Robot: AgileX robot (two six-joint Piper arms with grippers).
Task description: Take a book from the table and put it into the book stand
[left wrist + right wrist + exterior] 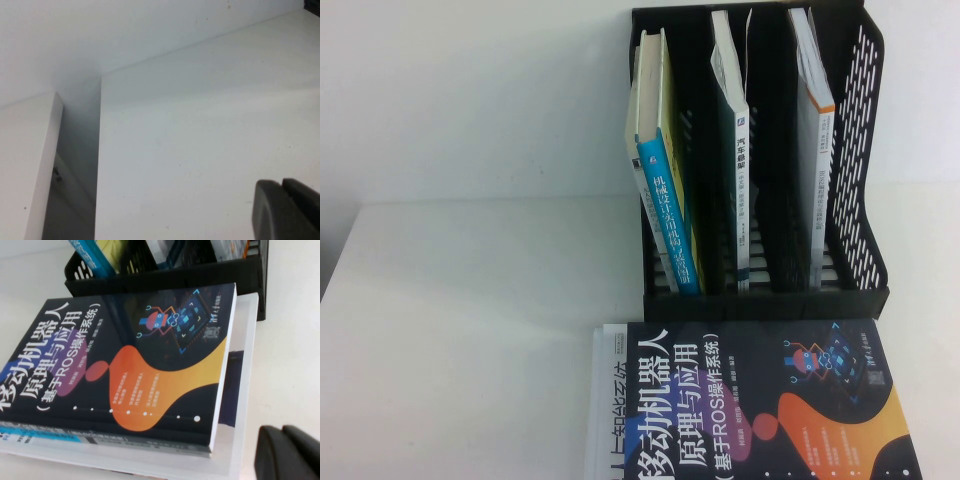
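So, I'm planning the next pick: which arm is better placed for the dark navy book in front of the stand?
Probably right: the right gripper hovers just beside the dark navy book, by the black book stand. The left gripper, shut, faces only bare white table.

Office or lab desk setup, plain and bare. White surface (470, 300) meets a blank white wall; at its back stands a black plastic file rack (865, 150) with perforated sides, holding upright books, one with a cyan-blue spine (670, 215). In front lies a dark robotics textbook with orange shapes (760, 410) stacked on a thin white book (240, 390).
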